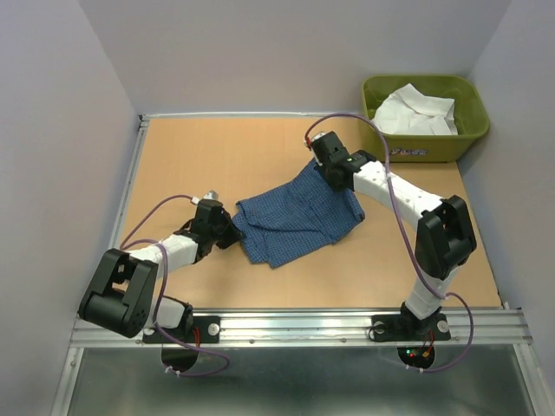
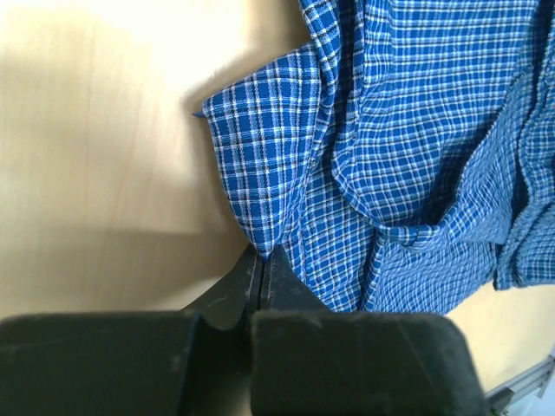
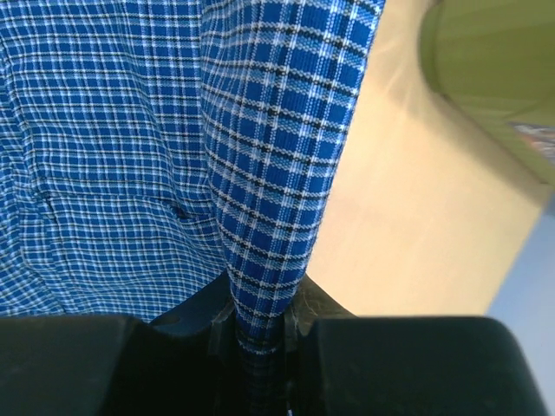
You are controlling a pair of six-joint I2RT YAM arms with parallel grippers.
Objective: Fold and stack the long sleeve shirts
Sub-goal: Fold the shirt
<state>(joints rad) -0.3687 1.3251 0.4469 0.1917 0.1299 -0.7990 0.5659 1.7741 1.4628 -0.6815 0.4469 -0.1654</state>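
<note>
The blue fine-checked cloth shirt [image 1: 299, 217] lies crumpled on the tan wooden surface [image 1: 199, 156]. It looks light and limp, so hems and corners seem the best places to hold. The left claw [image 2: 262, 264] is clenched on its left edge, and the right claw [image 3: 260, 308] pinches a far fold. The olive-green plastic tub [image 1: 468, 100] holds the plain white cloth shirt [image 1: 414, 111].

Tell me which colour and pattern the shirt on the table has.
Blue, with a fine white and dark check; the shirt shows best in the right wrist view.
</note>
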